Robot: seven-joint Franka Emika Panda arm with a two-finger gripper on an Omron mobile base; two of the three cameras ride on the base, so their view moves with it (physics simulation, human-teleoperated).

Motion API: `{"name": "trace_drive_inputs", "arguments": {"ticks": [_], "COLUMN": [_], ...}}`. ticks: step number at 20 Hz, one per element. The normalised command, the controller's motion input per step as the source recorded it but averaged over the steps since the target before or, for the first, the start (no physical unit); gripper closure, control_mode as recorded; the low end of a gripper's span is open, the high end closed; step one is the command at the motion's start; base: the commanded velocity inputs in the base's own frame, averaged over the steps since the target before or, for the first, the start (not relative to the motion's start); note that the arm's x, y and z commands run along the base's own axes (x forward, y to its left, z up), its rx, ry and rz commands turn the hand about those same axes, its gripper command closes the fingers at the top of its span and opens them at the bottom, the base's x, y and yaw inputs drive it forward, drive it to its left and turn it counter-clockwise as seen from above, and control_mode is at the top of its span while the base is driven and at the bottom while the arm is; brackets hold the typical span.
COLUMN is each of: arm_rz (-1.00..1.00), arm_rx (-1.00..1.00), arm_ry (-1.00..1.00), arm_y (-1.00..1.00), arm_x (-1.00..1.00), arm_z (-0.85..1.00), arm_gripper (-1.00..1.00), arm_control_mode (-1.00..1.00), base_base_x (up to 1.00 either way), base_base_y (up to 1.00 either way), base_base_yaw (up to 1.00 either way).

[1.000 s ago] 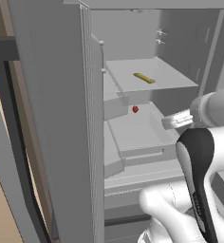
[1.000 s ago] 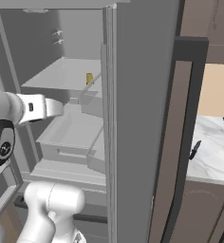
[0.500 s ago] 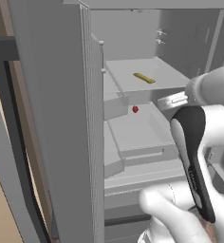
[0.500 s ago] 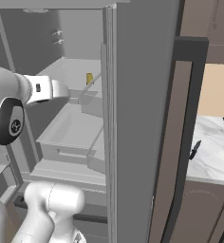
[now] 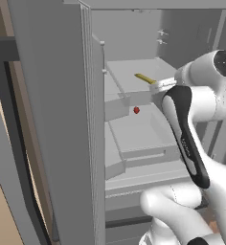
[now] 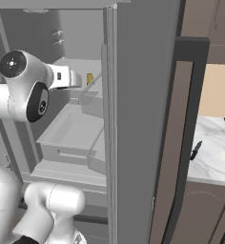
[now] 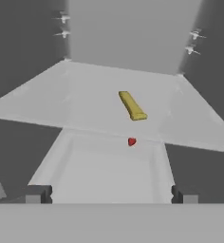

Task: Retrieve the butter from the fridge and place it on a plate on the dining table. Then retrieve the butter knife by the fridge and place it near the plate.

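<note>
Inside the open fridge [image 5: 62, 119], the butter [image 7: 132, 105] lies flat on a pale shelf [image 7: 85, 104], with a small red item [image 7: 131, 141] in the drawer [image 5: 139, 136] below. The gripper [image 7: 111, 193], jaws spread wide and holding nothing, faces the shelf from outside. In the right base view the butter is partly hidden, by the fridge door and its clear bin.

- Arm: white, dark-jointed, rising from the base and bent at the elbow, forearm reaching forward.
- Gripper [image 7: 112, 194]: level, jaws spread wide, nothing between fingertips [image 7: 38, 193].
</note>
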Motion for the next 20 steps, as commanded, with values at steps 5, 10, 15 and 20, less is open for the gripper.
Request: {"name": "trace_drive_inputs", "arguments": {"ticks": [5,10,15,20], "arm_rz": [-0.03,-0.03,-0.05,-0.01], "arm_rx": [0.04,0.06,0.02,0.00], "arm_ry": [0.12,0.09,0.02,-0.02], "arm_y": [-0.01,-0.23,-0.13,0.01], "arm_x": [0.81,0.67,0.70,0.43], "arm_z": [0.00,0.00,-0.07,-0.06], "arm_gripper": [-1.00,-1.00,-1.00,-1.00], "arm_control_mode": [-1.00,-1.00,-1.00,-1.00], "base_base_x": [0.00,0.00,0.00,0.00], "base_base_y": [0.00,0.00,0.00,0.00], "base_base_yaw": [0.00,0.00,0.00,0.00]}}
